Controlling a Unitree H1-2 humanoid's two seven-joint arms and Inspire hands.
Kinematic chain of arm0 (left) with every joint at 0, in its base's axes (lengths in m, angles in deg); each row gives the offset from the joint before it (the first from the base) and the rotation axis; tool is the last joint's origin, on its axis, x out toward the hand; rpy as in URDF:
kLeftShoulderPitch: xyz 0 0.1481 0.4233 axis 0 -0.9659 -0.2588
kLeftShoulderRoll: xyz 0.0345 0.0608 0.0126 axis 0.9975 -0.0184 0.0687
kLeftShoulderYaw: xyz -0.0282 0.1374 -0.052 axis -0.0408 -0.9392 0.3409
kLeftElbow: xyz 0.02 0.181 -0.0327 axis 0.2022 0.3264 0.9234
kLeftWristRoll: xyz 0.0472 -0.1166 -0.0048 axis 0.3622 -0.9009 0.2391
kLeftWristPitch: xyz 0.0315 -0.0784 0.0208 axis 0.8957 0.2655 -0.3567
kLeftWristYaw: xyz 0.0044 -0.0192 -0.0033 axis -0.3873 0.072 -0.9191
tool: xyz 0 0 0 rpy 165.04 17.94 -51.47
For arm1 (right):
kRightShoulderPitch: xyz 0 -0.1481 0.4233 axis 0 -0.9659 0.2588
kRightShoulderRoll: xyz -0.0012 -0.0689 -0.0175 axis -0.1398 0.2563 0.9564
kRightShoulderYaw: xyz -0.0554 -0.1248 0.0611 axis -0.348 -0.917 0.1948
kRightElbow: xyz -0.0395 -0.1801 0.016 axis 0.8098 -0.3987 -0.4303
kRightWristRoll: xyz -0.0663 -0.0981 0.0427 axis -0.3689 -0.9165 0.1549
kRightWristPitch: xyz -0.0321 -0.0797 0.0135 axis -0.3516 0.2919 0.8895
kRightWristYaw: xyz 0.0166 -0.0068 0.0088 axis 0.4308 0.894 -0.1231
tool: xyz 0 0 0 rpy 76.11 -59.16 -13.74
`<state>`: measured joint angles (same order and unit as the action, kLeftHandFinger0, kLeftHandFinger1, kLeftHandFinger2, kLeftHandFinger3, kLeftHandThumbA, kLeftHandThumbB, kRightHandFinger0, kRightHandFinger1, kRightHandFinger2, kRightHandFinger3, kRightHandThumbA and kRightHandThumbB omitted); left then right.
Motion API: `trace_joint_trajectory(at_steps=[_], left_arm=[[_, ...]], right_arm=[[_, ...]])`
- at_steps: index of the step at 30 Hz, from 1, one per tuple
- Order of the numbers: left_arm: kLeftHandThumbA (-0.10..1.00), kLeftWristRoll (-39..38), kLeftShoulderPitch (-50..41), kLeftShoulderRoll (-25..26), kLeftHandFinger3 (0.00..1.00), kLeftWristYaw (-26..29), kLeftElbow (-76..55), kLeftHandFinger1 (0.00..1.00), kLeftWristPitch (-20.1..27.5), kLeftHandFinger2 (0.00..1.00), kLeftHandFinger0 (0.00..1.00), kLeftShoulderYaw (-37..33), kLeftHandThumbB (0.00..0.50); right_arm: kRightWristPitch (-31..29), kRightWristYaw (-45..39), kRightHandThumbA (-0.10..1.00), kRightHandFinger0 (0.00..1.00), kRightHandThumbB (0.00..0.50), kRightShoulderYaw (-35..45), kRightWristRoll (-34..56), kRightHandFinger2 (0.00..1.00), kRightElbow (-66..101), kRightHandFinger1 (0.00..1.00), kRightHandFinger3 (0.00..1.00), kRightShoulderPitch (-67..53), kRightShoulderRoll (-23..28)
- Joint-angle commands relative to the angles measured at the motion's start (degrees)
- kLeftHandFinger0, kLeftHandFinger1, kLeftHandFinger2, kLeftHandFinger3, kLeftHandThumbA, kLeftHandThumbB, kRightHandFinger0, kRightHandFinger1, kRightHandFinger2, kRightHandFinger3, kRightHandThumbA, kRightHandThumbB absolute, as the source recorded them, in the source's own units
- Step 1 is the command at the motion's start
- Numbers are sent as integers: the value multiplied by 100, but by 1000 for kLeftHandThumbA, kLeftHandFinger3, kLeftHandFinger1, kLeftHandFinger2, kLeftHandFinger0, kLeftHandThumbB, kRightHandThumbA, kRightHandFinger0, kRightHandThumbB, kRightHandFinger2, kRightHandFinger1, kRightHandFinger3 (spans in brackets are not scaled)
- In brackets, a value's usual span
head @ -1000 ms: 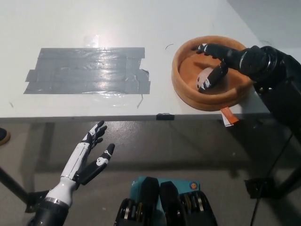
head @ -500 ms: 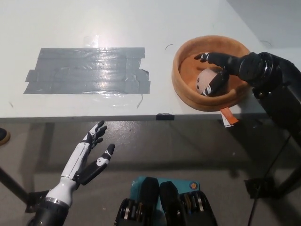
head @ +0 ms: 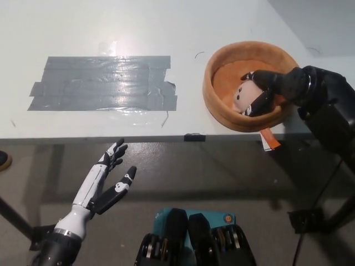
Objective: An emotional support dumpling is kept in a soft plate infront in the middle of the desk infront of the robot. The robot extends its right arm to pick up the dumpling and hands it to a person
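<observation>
On the right side of the white desk [head: 166, 22], seen from the head camera, sits the soft plate [head: 217, 105] — a round, orange-brown dish with a thick raised rim, lying close to the desk's near edge. Inside it is the dumpling [head: 243, 95], a pale, rounded thing with small dark marks on its face, lying toward the right half of the dish. The black right hand [head: 266, 88] reaches in from the right over the rim and is open at the dumpling: its fingers lie against it, but the hand is not gripping it. Whether the dumpling is clear of the plate's floor or touching it cannot be told from this angle. The black right arm runs back from the hand to the picture's right edge, passing over the plate's right rim.

Just below the plate, at the desk's edge, a small orange and white tag [head: 269, 139] hangs down. Well to the left of the plate, a broad patch of grey tape [head: 105, 83] made of overlapping strips is stuck flat on the desk, shining under the light.

Below the desk edge at lower left, the white left hand [head: 105, 180] rests in the air — fingers spread apart, holding nothing, palm turned partly upward.
</observation>
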<state>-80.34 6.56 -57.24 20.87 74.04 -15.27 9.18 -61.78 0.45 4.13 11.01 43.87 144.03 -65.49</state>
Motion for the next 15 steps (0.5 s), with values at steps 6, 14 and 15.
trace_joint_trajectory(at_steps=[6, 14, 15], left_arm=[[613, -23, 180, 68, 1000, -78, -57, 1000, 184, 1000, 1000, 54, 263], [609, -57, 200, 75, 1000, -92, -47, 1000, 199, 1000, 1000, 66, 257], [608, -43, 200, 78, 1000, -89, -42, 1000, 211, 1000, 1000, 59, 255]], right_arm=[[-117, -216, -99, 401, 204, -710, -788, 488, -410, 503, 731, 576, 85], [-119, 337, -100, 13, 157, -566, -855, 407, -349, 305, 1000, 448, 103], [-182, 497, -100, 19, 151, -471, -834, 456, -245, 388, 1000, 386, 128]])
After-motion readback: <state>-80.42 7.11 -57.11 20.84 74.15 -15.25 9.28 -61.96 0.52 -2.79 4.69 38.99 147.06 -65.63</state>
